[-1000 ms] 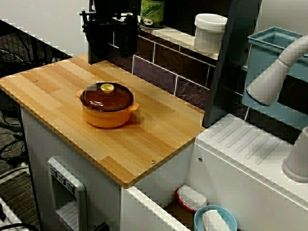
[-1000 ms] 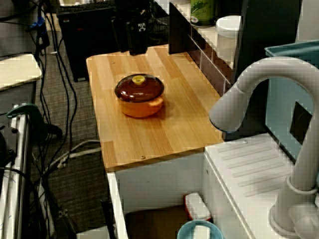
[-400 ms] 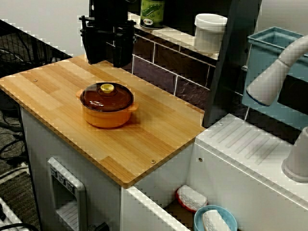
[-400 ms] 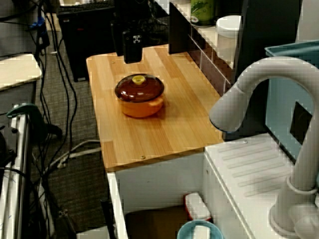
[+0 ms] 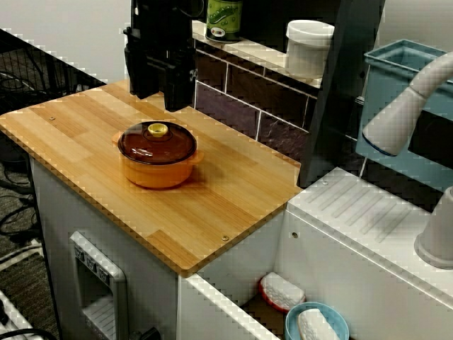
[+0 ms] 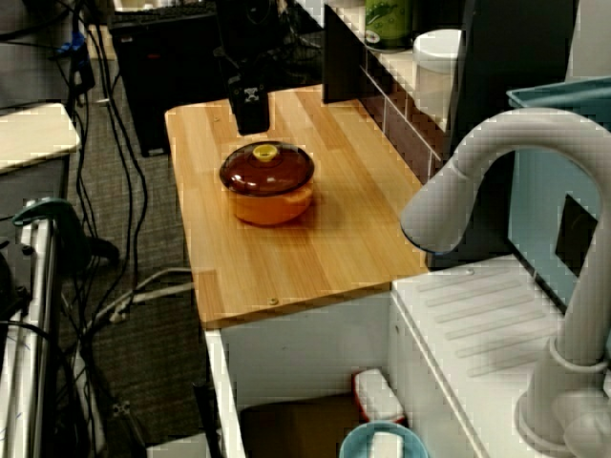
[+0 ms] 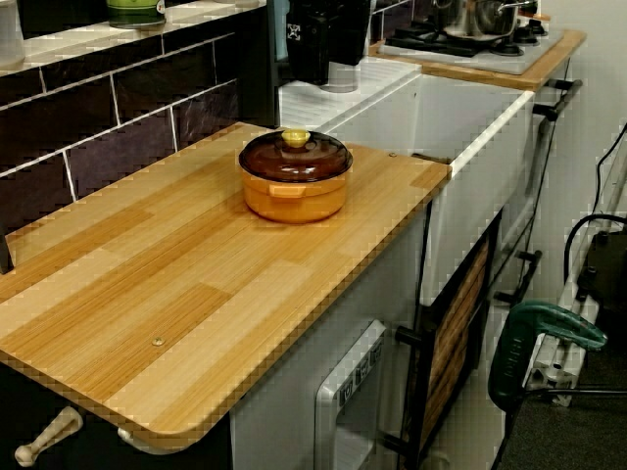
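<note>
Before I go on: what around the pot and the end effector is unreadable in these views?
End effector: open or shut unclear. Its black fingers merge with the dark background in the front view, and the top edge crops it in the view from the counter's end.
Orange pot: contents hidden by its brown lid in every view.
Blue bowl: cut off by the bottom edge in the front view.

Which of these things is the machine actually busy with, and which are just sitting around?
Seemingly in hand:
orange pot
its brown lid, on
tool, hovering beyond the pot, not touching

Just lying about:
green can
white jar
faucet
blue bin
</note>
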Robot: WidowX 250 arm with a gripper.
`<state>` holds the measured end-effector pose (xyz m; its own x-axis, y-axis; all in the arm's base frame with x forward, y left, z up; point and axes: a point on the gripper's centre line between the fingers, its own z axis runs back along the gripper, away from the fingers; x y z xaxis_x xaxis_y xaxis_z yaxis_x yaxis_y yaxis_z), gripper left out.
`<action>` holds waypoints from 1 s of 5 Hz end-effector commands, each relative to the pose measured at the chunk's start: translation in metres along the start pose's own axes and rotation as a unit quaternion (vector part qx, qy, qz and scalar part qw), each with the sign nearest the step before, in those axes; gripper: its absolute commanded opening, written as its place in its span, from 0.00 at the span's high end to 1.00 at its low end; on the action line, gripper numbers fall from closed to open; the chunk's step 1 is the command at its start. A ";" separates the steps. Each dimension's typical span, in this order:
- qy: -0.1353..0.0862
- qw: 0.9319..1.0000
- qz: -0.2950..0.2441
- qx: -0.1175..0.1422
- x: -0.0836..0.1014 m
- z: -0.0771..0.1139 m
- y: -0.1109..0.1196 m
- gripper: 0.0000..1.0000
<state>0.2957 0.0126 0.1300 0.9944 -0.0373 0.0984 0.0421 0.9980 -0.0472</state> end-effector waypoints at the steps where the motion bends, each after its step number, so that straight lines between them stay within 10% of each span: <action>1: -0.046 0.998 -0.030 0.028 0.007 -0.003 0.013 0.00; 5: -0.030 0.996 -0.060 0.050 0.005 -0.033 0.022 0.00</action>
<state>0.3010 0.0318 0.0880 0.9809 -0.1466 0.1281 0.1404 0.9885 0.0568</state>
